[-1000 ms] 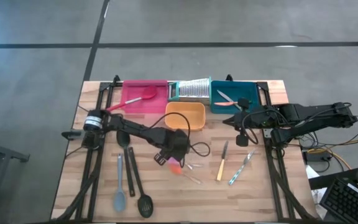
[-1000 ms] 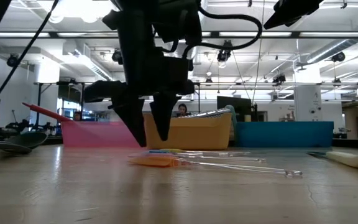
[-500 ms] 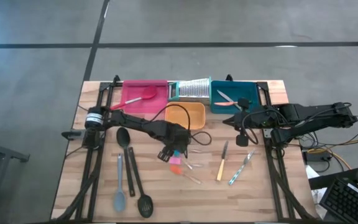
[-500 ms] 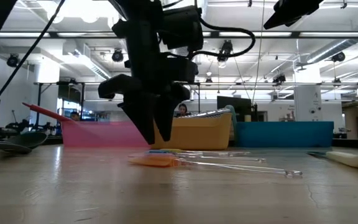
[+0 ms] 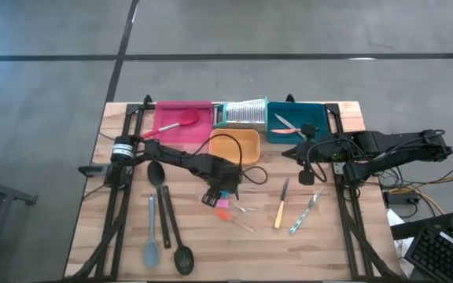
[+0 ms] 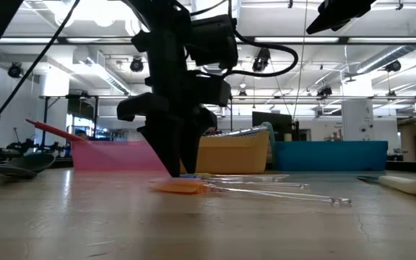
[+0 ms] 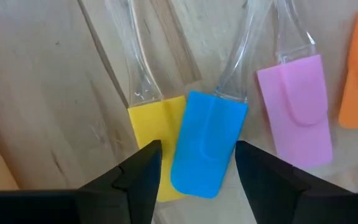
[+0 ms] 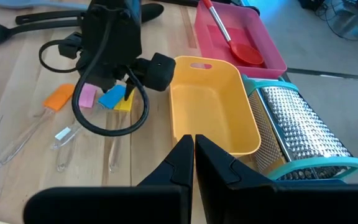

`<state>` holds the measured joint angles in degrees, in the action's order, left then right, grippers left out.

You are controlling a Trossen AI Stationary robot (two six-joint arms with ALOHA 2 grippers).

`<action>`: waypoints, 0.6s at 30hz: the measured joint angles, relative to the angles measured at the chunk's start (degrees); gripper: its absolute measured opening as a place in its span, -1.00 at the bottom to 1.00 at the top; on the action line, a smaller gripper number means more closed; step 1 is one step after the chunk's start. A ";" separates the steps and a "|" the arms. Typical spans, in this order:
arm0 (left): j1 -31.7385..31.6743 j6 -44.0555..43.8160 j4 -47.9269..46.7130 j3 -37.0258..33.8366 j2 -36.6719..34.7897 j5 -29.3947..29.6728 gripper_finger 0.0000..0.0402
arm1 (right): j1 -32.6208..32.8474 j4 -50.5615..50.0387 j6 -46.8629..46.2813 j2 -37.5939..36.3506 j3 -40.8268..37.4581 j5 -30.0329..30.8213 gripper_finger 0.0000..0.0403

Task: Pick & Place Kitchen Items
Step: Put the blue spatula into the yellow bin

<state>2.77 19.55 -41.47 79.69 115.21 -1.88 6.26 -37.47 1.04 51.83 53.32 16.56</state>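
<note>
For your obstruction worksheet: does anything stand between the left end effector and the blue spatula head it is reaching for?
Nothing visible does. The open left end effector straddles the blue spatula head. The yellow head lies partly tucked beneath it, by one finger.

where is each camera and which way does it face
High: above the table, looking straight down; both arms show, left gripper over the small spatulas.
Low: at tabletop height, looking level across to the room; the left arm comes down behind the orange spatula.
Left wrist: looks down past its open fingers at the blue spatula.
Right wrist: looks past its shut fingers toward the orange tray.
Shared: right wrist and high both show the left gripper and grater.
</note>
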 joint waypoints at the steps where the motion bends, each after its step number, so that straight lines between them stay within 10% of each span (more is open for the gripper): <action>1: 0.24 0.10 -0.03 -0.02 0.04 0.10 0.04 | 0.00 -0.02 0.00 0.00 0.00 0.00 -0.96; 18: 4.09 8.29 -1.80 -0.18 0.27 5.66 0.04 | 0.00 -0.09 0.00 0.02 -0.07 0.00 -0.96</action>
<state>6.86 27.84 -43.27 79.50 115.48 3.78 6.26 -37.56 1.04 51.85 53.25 16.56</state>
